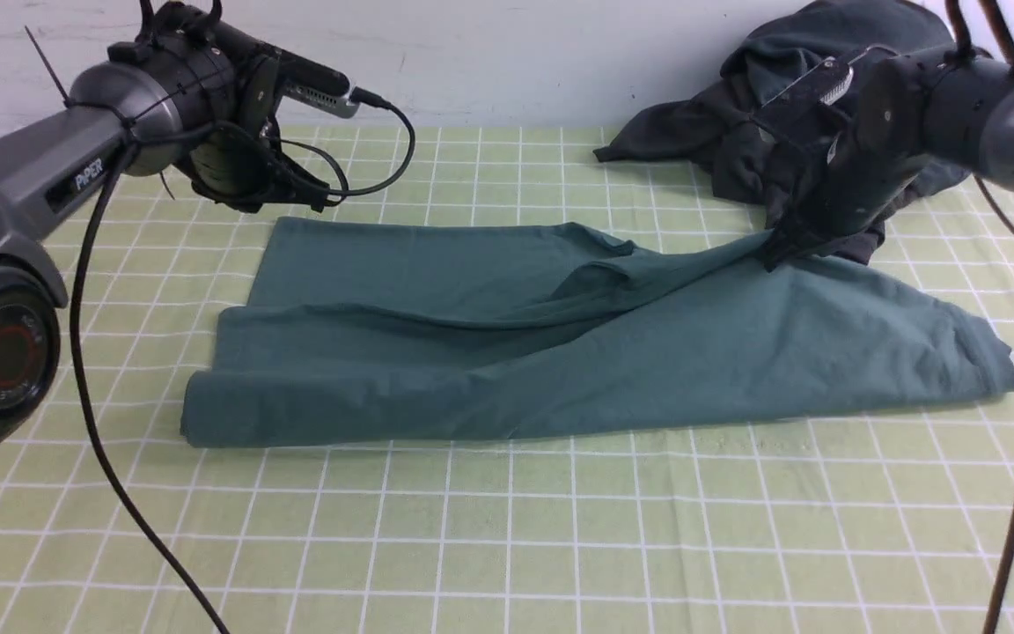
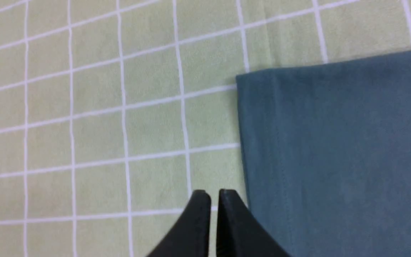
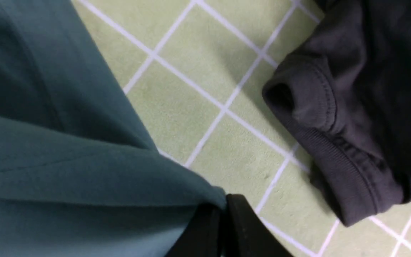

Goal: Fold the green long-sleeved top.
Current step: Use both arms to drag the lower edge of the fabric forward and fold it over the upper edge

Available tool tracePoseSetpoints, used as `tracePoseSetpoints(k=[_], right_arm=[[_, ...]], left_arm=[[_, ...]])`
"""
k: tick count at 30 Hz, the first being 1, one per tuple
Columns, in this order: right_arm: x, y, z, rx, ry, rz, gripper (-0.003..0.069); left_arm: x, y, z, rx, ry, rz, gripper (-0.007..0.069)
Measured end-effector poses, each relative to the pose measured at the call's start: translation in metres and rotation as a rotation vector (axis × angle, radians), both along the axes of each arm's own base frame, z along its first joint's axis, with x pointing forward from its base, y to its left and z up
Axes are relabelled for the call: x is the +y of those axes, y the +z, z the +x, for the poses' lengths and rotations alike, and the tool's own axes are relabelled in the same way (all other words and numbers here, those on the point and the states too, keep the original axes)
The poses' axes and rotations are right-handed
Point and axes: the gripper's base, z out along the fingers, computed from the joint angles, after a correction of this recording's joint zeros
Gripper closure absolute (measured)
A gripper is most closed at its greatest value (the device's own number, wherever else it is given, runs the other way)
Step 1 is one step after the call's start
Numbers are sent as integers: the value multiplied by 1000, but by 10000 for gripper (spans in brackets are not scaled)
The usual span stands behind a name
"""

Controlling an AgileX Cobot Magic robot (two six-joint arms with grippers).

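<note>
L gripper (image 2: 211, 194): jaws together, empty, tips over checked tablecloth (image 1: 507, 528), just beside a corner of the green long-sleeved top (image 1: 560, 370). R gripper (image 3: 223, 204): jaws clamped on top's far edge, fabric drawn up into a ridge. Top lies mid-table, partly folded, long axis left–right. Far right, near R gripper: dark grey clothes heap (image 1: 736, 123).

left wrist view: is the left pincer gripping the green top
No, the left pincer is shut on nothing, beside the edge of the green top.
</note>
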Motion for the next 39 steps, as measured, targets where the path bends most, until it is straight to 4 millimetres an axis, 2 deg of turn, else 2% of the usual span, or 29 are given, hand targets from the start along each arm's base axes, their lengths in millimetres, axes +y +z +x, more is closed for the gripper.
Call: tracePoseSetpoints(k=[5, 6, 9, 13, 18, 21, 26, 27, 29, 32, 33, 35, 36, 39], right_arm=[[-1, -7, -2, 53, -18, -1, 662], [-2, -7, -2, 64, -16, -4, 662], [-2, -7, -3, 78, -8, -12, 662], [-2, -8, -4, 90, 5, -21, 662], [-3, -8, -5, 97, 7, -22, 662], [-3, -8, -5, 98, 8, -23, 662], [-3, -8, -5, 101, 9, -24, 662], [-3, -8, -6, 108, 9, -26, 662], [-4, -9, -7, 126, 5, -29, 662], [-5, -9, -9, 143, 2, -32, 662], [-6, -9, -10, 157, -2, -34, 662], [-6, -9, -10, 165, -5, -34, 662], [-8, -8, -10, 168, -10, -31, 662], [-10, -8, -10, 168, -22, -25, 662]], left_arm=[[2, -10, -10, 197, -92, -24, 605], [6, -15, -13, 268, -157, -62, 592], [14, -23, -13, 313, -220, -110, 550], [37, -41, -9, 349, -236, -151, 410], [43, -52, -9, 373, -194, -166, 340], [42, -55, -8, 379, -183, -170, 358], [39, -54, -9, 387, -186, -172, 515], [38, -52, -9, 395, -188, -172, 576], [37, -46, -9, 388, -189, -172, 599], [38, -30, -8, 354, -192, -162, 601], [38, -10, -6, 297, -196, -158, 602], [38, 1, -4, 261, -199, -156, 603], [38, 17, -1, 191, -204, -151, 604], [37, 33, 7, 62, -213, -151, 604]])
